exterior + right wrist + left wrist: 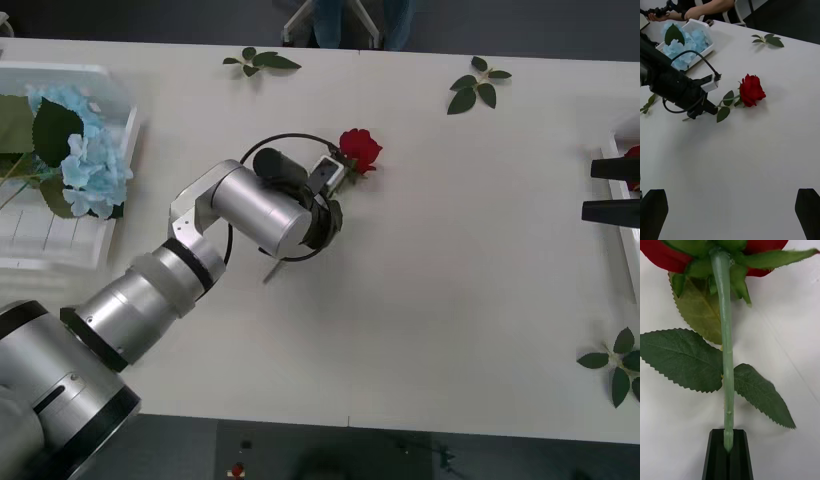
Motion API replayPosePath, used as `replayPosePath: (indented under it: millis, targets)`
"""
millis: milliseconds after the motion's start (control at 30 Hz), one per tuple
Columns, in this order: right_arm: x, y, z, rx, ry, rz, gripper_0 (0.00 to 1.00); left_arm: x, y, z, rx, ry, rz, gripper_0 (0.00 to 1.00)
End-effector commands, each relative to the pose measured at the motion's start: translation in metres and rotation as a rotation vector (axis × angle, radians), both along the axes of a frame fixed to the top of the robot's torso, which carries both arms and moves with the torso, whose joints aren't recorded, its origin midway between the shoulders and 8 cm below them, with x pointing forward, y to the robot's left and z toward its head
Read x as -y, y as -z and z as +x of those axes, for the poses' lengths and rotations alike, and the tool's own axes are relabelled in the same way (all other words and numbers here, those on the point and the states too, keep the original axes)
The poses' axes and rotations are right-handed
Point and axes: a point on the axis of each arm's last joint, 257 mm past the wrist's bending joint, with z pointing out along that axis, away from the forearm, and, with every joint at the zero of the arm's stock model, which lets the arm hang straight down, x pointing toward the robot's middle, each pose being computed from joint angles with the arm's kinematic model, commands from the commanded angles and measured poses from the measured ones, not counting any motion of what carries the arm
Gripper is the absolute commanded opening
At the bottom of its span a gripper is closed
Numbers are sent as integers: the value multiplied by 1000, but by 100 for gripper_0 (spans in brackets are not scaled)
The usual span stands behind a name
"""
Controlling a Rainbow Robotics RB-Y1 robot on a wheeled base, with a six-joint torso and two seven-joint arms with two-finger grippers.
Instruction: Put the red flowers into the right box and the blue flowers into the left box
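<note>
Item: red rose (359, 149), artificial, one bloom on a thin green stem (727, 363) with serrated leaves. Location: mid-tabletop (450, 280), toward the far edge, lying flat, bloom pointing away from the robot's left arm.

Handling: judged very light; the stem looks like stiff moulded plastic, narrow and smooth, so it may twist or slip in a pinch. Bloom and leaves look soft and crushable; best hold is the bare stem below the leaves, which is where it is taken.

Hold: left claw (728, 450), black fingers closed together on the lower stem, the stem end seated between them. The bloom is likely to droop or swing when lifted.

Right claw (612, 190): moving at the robot's right edge of the tabletop, over the right box (612, 150); fingers spread wide, holding nothing.

Surroundings: right box, white rim, a trace of red inside it. Left box (110, 85), translucent tray at the robot's left, holding blue flowers (85, 150) with large green leaves.

Loose leaf sprigs: one (262, 61) at the far edge near the rose, one (478, 85) farther right, one (615, 365) near the right claw.

Obstructions: the tabletop between rose and right box is open; the moving right claw is at that box's rim and may crowd a drop there. A person's arms (700, 11) lie beyond the left box.
</note>
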Motion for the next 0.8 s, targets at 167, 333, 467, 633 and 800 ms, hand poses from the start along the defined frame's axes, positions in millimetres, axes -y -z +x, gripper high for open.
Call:
replayPosePath:
  millis: [167, 333, 467, 633, 800]
  targets:
    - [-40, -17, -1, 95, -103, -36, 100, -54, 3, -32, 17, -13, -61, 0]
    - [-59, -17, -7, 91, -154, -31, 100, -78, 3, -58, 36, 17, -53, 0]
    - [-62, -17, -8, 93, -165, -33, 100, -93, 4, -73, 42, 28, -42, 1]
    - [-64, -21, -8, 101, -171, -31, 100, -97, -8, -74, 61, 27, -57, 100]
    - [-65, -21, -8, 101, -172, -32, 100, -99, -23, -69, 75, 10, -92, 100]
